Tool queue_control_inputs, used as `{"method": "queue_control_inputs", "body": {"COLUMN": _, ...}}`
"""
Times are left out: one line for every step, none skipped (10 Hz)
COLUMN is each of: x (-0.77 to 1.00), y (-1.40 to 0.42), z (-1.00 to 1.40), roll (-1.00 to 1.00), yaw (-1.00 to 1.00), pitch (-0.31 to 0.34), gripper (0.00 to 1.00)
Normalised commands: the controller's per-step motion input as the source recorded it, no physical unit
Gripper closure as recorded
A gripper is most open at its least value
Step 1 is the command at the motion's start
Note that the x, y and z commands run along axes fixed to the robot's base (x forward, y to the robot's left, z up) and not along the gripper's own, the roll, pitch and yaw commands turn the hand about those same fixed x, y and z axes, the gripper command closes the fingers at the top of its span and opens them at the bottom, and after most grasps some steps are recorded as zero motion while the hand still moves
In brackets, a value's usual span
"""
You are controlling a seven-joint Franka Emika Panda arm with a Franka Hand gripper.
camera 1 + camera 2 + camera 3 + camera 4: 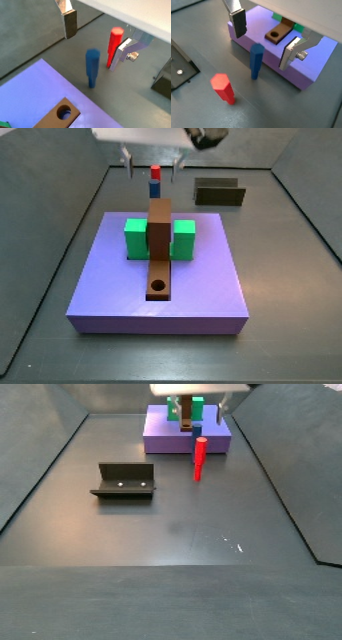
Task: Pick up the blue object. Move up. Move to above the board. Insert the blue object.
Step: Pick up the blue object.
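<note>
Two fingers (238, 22) of the gripper (264, 40) stand spread apart, holding nothing. The blue object (256, 61) stands upright on the table (291, 107), its long axis vertical, just beside the purple slab (314, 70). It lies below the jaws and between them, so a straight descent should bracket it. A red peg (223, 87) stands apart nearby.

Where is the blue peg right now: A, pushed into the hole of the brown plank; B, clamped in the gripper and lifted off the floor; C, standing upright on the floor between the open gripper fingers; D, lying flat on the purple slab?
C: in both wrist views the blue peg stands upright on the grey floor, with the gripper open around it and neither finger touching it.
</note>
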Motion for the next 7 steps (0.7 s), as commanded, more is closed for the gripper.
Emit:
{"method": "queue_control_inputs", "body": {"x": 0.01, "y": 0.0, "z": -0.43, "roll": 0.12, "yaw": -0.05, "pitch": 0.0, "gripper": 0.0}}
{"method": "queue_control_inputs", "body": {"x": 0.06, "y": 0.0, "z": -0.29, "roll": 0.05, "yaw": -0.01, "pitch": 0.0, "gripper": 0.0}}
{"method": "queue_control_inputs", "body": {"x": 0.01, "y": 0.0, "z": -0.23, "roll": 0.06, "yaw": -0.01, "pitch": 0.0, "gripper": 0.0}}
{"method": "queue_control_inputs", "body": {"x": 0.0, "y": 0.0, "z": -0.15, "roll": 0.04, "yaw": 0.0, "pitch": 0.0, "gripper": 0.0}}
{"method": "queue_control_inputs", "body": {"x": 0.0, "y": 0.0, "z": -0.18, "roll": 0.07, "yaw": 0.0, "pitch": 0.0, "gripper": 0.0}}
{"method": "queue_control_inputs", "body": {"x": 0.0, "y": 0.0, "z": -0.23, "roll": 0.08, "yaw": 0.0, "pitch": 0.0, "gripper": 0.0}}
{"method": "queue_control_inputs", "body": {"x": 0.0, "y": 0.0, "z": -0.24, "roll": 0.1, "yaw": 0.0, "pitch": 0.0, "gripper": 0.0}}
